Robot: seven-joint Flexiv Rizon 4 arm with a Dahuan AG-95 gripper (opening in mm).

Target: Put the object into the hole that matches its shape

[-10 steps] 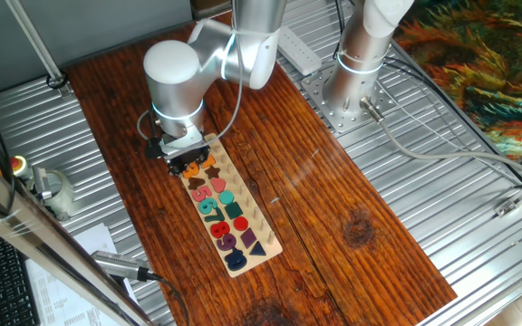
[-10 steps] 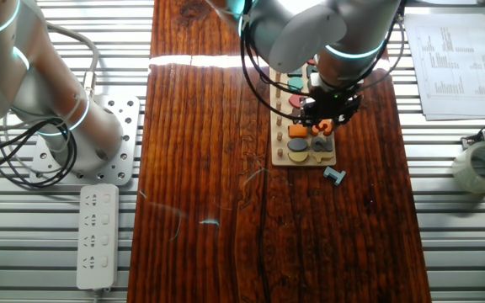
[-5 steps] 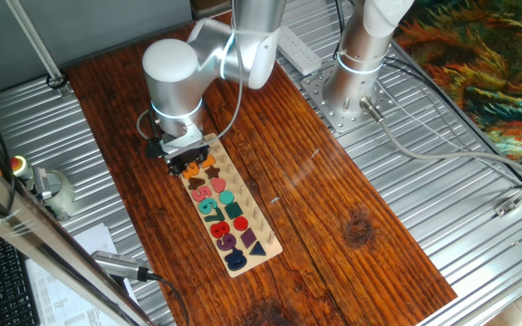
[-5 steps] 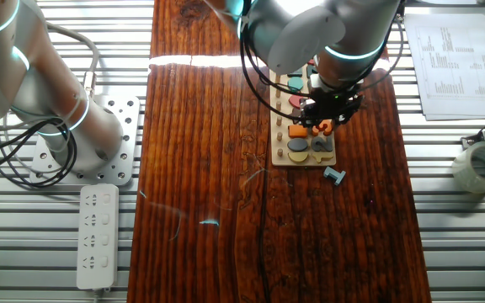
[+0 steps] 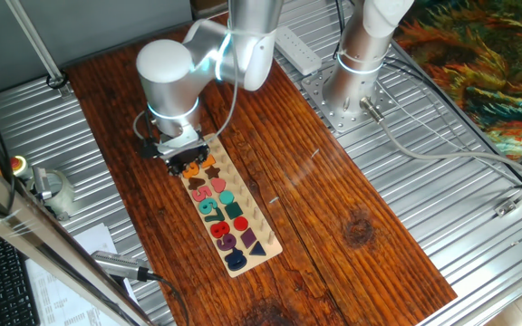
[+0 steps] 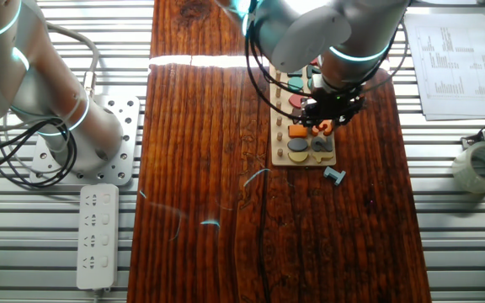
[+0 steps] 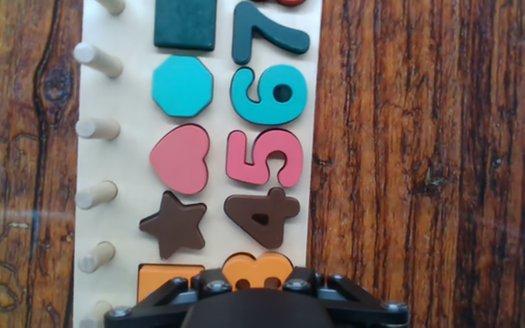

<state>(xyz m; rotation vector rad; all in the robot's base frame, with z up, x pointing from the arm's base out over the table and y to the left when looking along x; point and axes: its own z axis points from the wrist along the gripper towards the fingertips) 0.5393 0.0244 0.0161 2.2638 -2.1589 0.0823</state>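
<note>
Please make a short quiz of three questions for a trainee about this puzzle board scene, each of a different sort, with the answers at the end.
1. True or false: the orange 3 piece lies on the bare table, away from the puzzle board.
2. Multiple choice: in the hand view, which piece sits directly beside the pink 5? A) pink heart B) brown star C) teal octagon
3. Fill in: the small light blue piece lies on the wooden ____, off the board's end.

Key: 1 false, it is at the board, next to the brown 4, under the gripper. 2 A. 3 table.
</note>
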